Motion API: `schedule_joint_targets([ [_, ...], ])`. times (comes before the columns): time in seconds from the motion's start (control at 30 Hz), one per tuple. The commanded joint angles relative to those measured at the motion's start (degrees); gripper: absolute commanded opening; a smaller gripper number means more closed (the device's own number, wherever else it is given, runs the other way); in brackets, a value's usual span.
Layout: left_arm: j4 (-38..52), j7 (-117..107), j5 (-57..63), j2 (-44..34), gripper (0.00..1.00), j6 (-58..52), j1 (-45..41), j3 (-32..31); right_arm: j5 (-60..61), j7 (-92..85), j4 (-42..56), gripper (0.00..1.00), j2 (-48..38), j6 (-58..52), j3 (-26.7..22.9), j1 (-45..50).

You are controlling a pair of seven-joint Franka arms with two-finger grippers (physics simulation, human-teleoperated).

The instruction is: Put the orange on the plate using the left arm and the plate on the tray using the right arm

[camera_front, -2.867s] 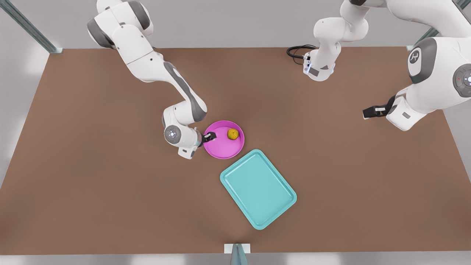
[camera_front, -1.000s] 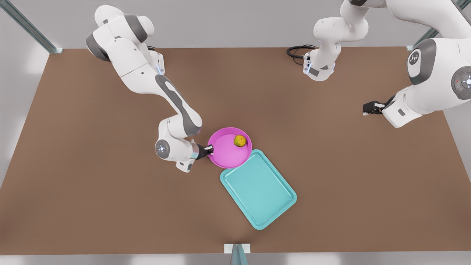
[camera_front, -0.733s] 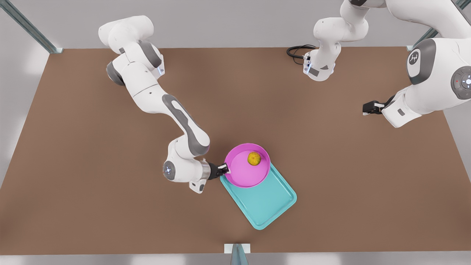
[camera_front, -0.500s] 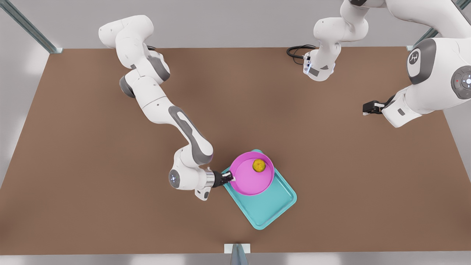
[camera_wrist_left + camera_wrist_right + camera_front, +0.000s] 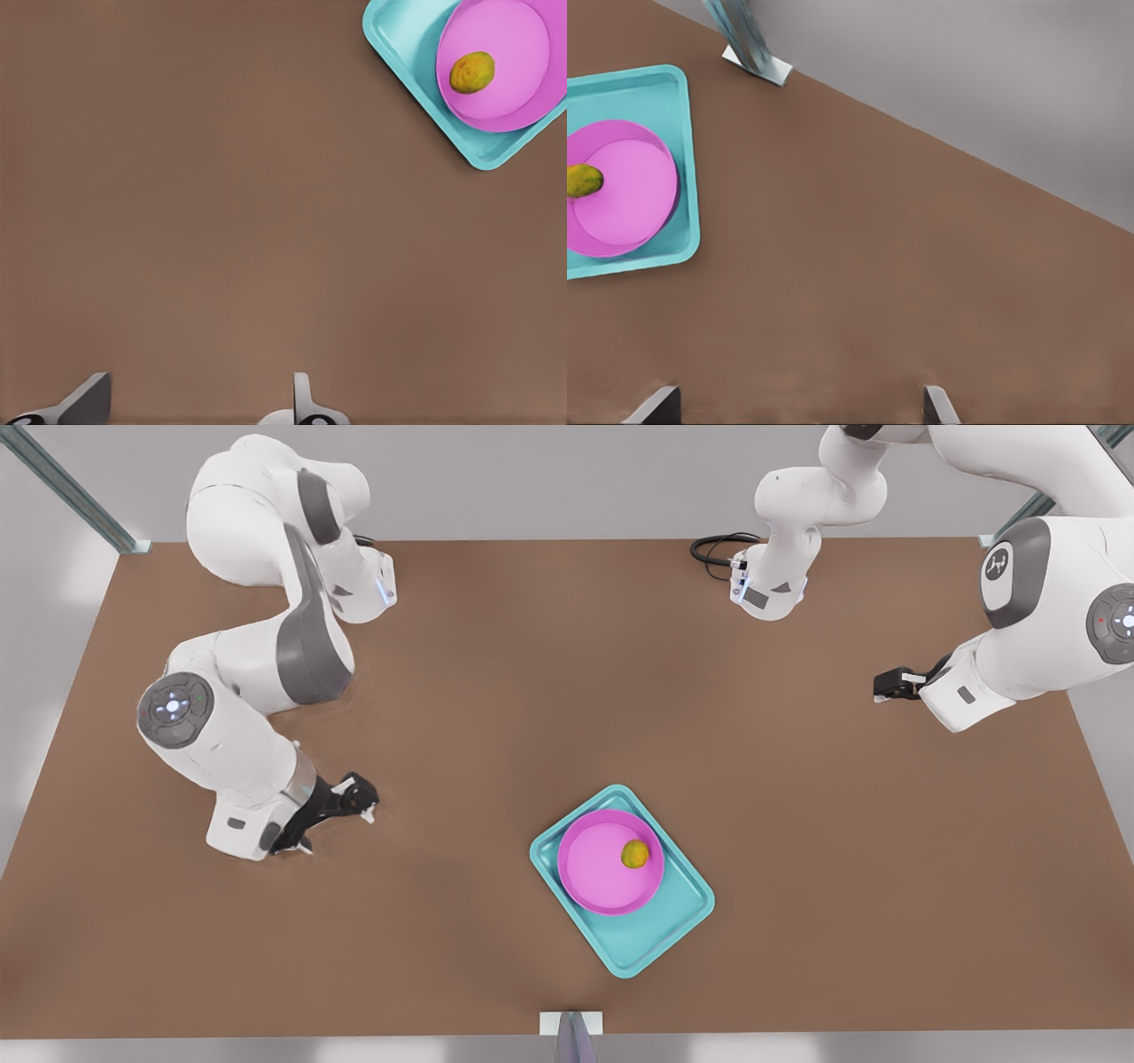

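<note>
The magenta plate (image 5: 592, 868) lies flat inside the turquoise tray (image 5: 678, 921), near the table's front middle. The orange (image 5: 634, 854) sits on the plate, toward its rim on the front view's right. My right gripper (image 5: 341, 824) is open and holds nothing, high over the table well off to the front view's left of the tray. My left gripper (image 5: 881, 688) waits open at the front view's far right. The left wrist view has the tray (image 5: 399, 35), plate (image 5: 518, 40) and orange (image 5: 472, 72) far beyond my left gripper (image 5: 195, 407). The right wrist view has the tray (image 5: 666, 102), plate (image 5: 633, 199) and orange (image 5: 583, 181) beyond my right gripper (image 5: 797, 407).
A metal post bracket (image 5: 571, 1026) stands at the table's front edge just below the tray, also seen as the bracket (image 5: 755, 55). A black cable (image 5: 719, 546) loops by the far arm base. Brown tabletop (image 5: 496, 691) stretches between the two arms.
The right gripper carried the plate with the orange onto the tray, let go and drew back to the front view's left. The left arm stayed put.
</note>
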Motion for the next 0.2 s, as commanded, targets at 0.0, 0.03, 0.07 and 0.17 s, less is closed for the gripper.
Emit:
schedule_joint_targets([
  [0.0,0.0,0.0,0.0,0.0,1.0,0.0,0.0,0.0,-9.8,-0.2,-5.5,1.0,-8.3,-26.6,-0.7,-0.1],
  [0.03,0.0,0.0,0.0,0.0,1.0,0.0,0.0,0.0,-9.1,5.0,-22.3,1.0,-19.7,-15.6,-0.5,-1.0],
  [0.07,0.0,0.0,0.0,0.0,1.0,0.0,0.0,0.0,-9.2,6.1,-30.5,1.0,-24.4,-9.5,1.1,-3.1],
  [0.17,0.0,0.0,0.0,0.0,1.0,0.0,0.0,0.0,-9.2,6.1,-34.5,1.0,-26.8,-8.0,3.7,-6.2],
])
